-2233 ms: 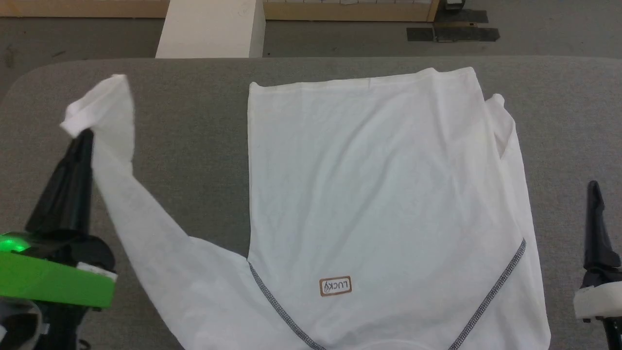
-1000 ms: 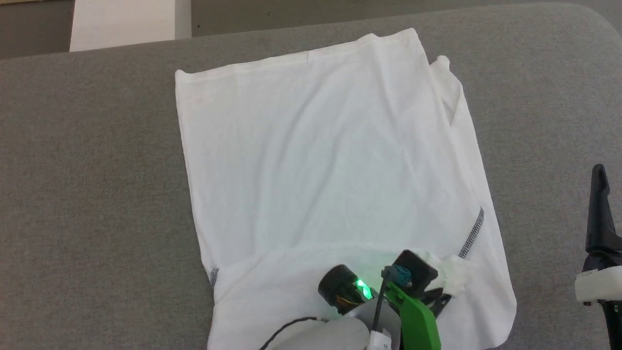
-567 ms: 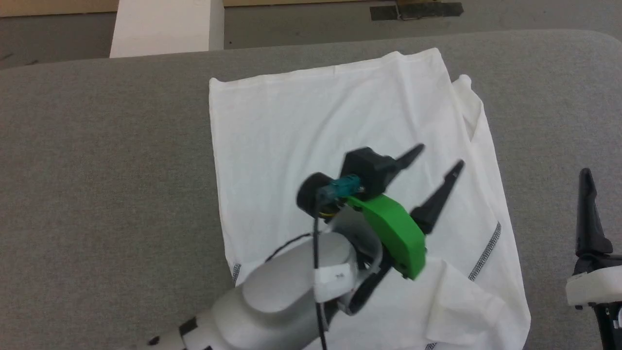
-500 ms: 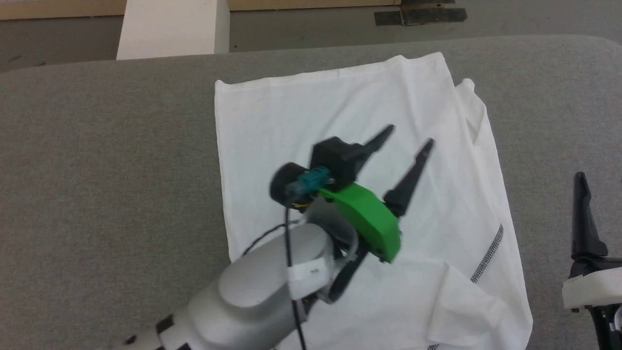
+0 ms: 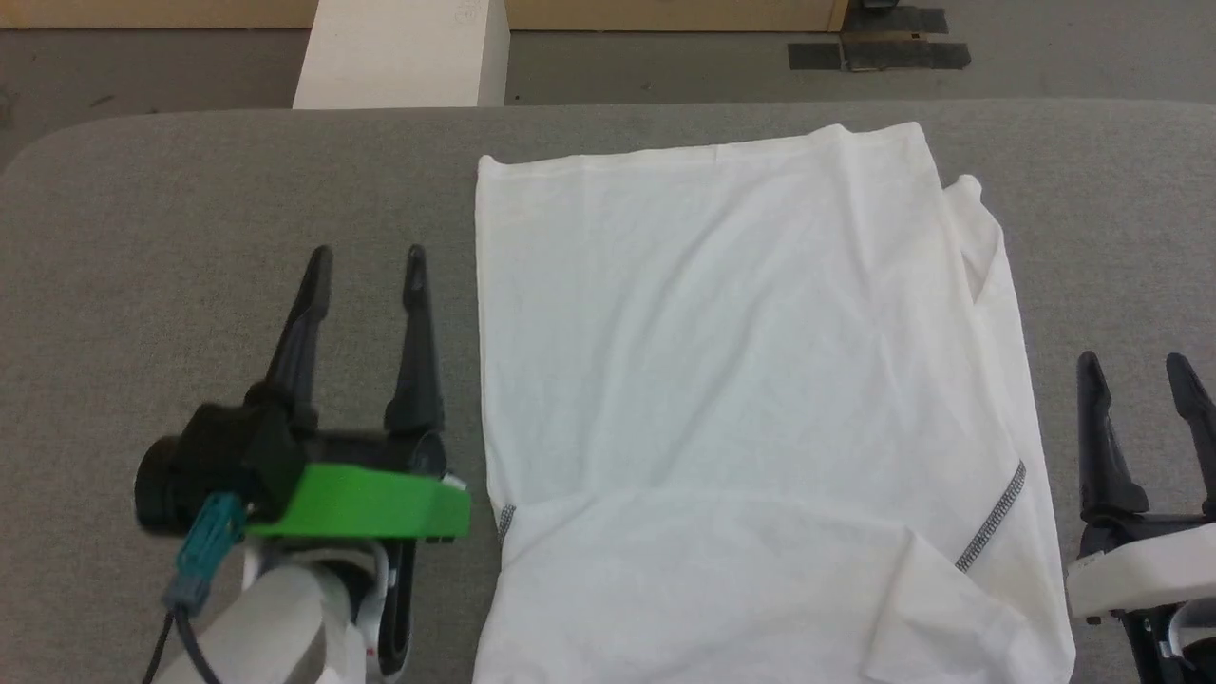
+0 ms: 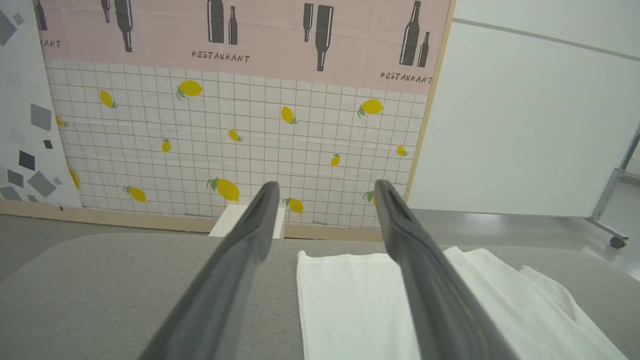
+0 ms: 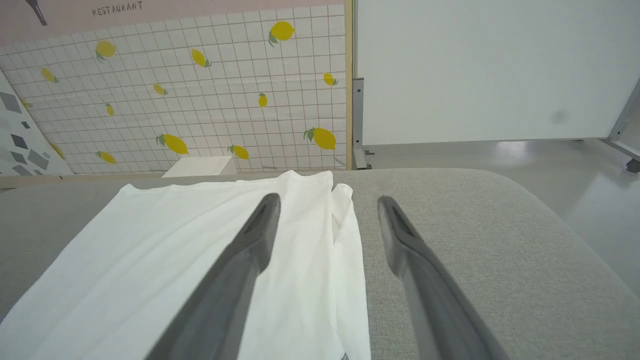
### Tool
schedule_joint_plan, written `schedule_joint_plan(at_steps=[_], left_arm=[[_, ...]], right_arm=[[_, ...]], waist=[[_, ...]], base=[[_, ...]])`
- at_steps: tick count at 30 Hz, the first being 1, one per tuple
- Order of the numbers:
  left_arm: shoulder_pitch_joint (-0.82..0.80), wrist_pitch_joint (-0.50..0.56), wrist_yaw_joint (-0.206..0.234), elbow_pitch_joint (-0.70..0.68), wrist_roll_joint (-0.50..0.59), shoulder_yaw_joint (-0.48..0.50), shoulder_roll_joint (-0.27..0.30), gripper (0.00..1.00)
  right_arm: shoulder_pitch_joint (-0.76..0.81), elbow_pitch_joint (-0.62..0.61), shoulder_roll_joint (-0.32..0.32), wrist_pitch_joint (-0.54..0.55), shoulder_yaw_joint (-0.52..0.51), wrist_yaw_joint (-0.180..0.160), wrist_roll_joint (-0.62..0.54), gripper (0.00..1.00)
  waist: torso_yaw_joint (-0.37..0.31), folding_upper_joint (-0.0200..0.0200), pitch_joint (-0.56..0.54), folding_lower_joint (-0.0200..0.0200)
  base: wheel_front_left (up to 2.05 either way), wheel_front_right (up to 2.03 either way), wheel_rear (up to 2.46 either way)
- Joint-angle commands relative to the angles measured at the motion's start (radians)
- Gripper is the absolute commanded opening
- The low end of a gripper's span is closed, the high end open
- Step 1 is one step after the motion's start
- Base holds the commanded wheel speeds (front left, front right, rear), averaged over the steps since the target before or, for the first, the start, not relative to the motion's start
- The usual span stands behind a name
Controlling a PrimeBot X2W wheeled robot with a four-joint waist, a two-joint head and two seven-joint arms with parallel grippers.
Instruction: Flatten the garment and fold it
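Garment [image 5: 741, 380] first: our white T-shirt lies flat on the grey table [image 5: 237, 190], collar end toward us and hem at the far side. A couple of seconds ago its left sleeve [image 5: 722, 560] was stretched out to the left in our left gripper. Now that sleeve lies folded across the near part of the shirt, over where the chest patch showed. The other sleeve [image 5: 983, 228] sits tucked along the right edge.

Our left gripper [image 5: 366, 261] has let go and drawn back over bare table just left of the shirt, fingers parted and holding nothing. Our right gripper [image 5: 1135, 366] waits just beside the shirt's right edge, also spread and empty.

We judge the sleeve folds done, so the body fold, hem toward collar, probably comes next.

We make out no sure container. The white block [image 5: 399, 57] beyond the table may be a box, but we cannot tell whether it holds anything.
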Motion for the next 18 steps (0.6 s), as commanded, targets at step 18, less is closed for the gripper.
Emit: schedule_joint_plan(at_steps=[18], left_arm=[[0.348, -0.004, -0.122, -0.083, 0.272, 0.280, -0.190, 1.00]], right_arm=[[-0.106, 0.009, -0.050, 0.015, -0.004, -0.002, -0.008, 1.00]], waist=[[0.032, 0.0000, 0.092, 0.0000]], base=[[0.00, 0.00, 0.00]])
